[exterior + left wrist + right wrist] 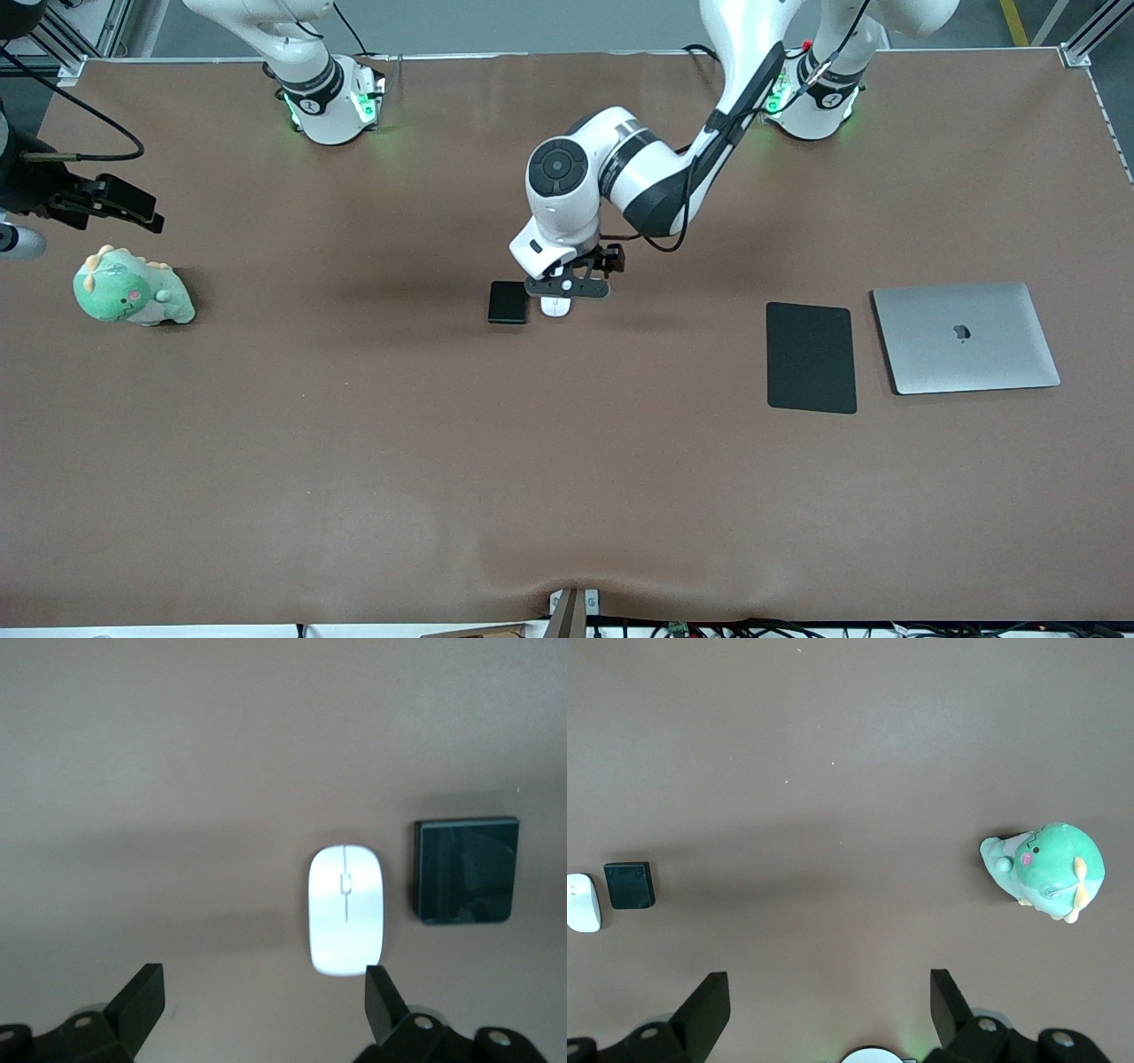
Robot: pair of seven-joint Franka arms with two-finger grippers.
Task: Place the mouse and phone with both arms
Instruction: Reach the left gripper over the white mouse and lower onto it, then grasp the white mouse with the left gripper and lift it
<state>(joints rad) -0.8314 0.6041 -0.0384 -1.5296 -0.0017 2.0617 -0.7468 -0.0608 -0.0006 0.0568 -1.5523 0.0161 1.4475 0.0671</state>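
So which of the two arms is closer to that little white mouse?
The left. Its pincer hangs open right over the mouse, beside the phone. The right pincer waits open at the right arm's end of the table, near the green plush toy.

no readable text; only an apple logo on the closed laptop [965, 337].

Laptop [966, 337] — mouse pad [811, 357] (plush dinosaur [131, 290])

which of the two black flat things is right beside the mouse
The phone, the small, nearly square slab beside the white mouse. The larger black mouse pad lies next to the laptop.
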